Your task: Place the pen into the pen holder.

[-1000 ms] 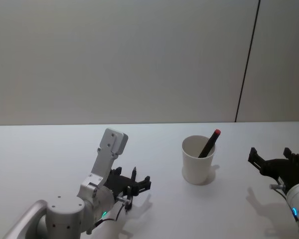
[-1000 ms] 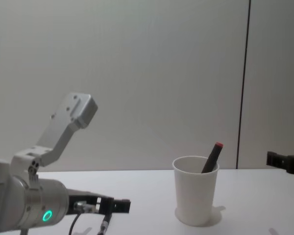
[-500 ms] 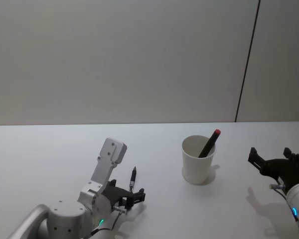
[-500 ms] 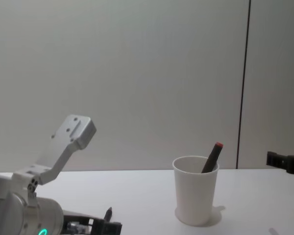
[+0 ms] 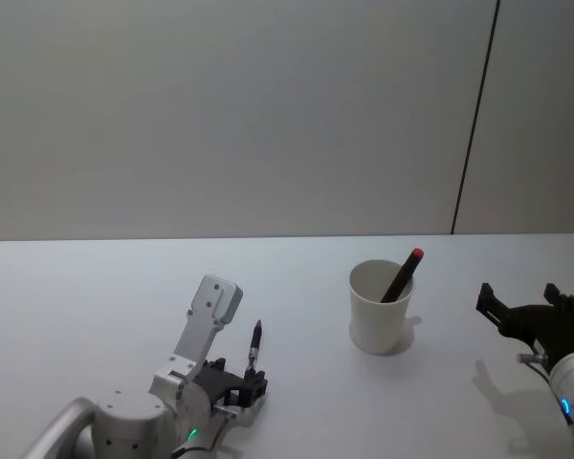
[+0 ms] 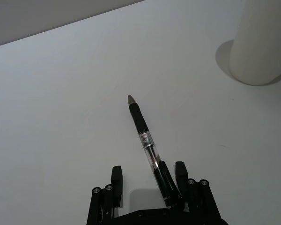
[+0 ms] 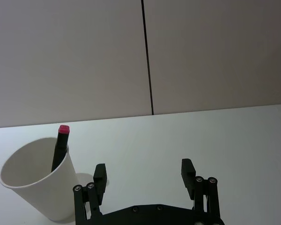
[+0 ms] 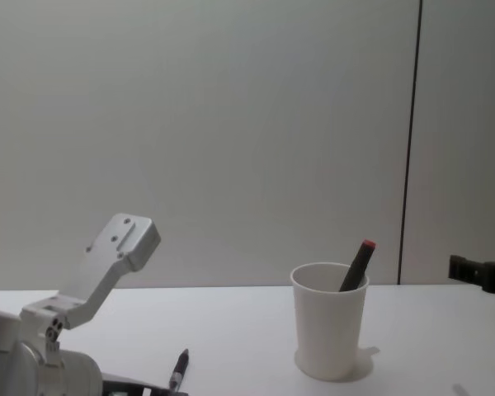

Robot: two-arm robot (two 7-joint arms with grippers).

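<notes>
The white table (image 5: 96,287) carries everything here. Low at its near left edge sits the left gripper (image 6: 148,168), fingers spread wide. The pen (image 6: 144,136) lies flat on the table with its back end between those fingers, closer to one of them, and its tip pointing away toward the wall; whether that finger touches it, I cannot tell. Well off to the right stands the pen holder (image 5: 381,308), upright, with a red-capped pen (image 5: 405,274) leaning inside against its rim. Further right, the right gripper (image 7: 144,172) hovers with its fingers apart, holding nothing. From the chest view the pen (image 8: 179,366) shows low at the bottom edge, well left of the holder (image 8: 330,330).
</notes>
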